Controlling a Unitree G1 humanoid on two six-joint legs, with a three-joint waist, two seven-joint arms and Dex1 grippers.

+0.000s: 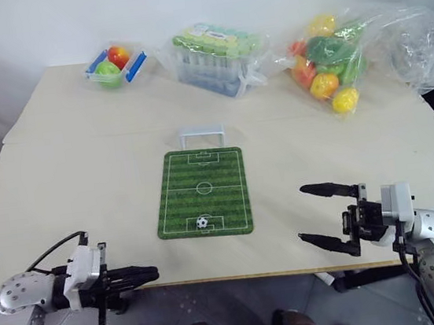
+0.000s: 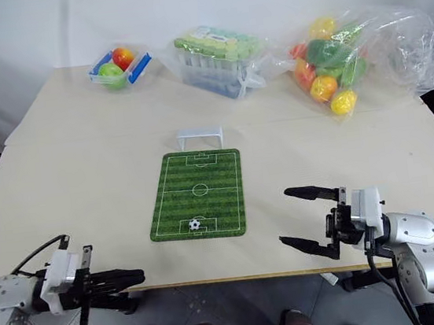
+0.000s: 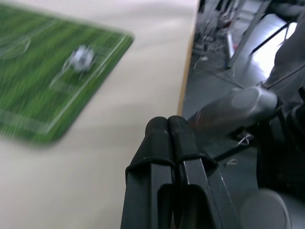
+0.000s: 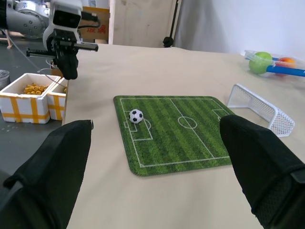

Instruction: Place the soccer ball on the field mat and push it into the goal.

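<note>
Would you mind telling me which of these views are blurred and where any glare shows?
Left wrist view: the field mat and the soccer ball are smeared, while the left gripper fingers stay fairly crisp. Right wrist view: the ball, mat and goal are sharp; the near right gripper fingers are soft. Left eye view: highlights glint on the clear plastic bag.
</note>
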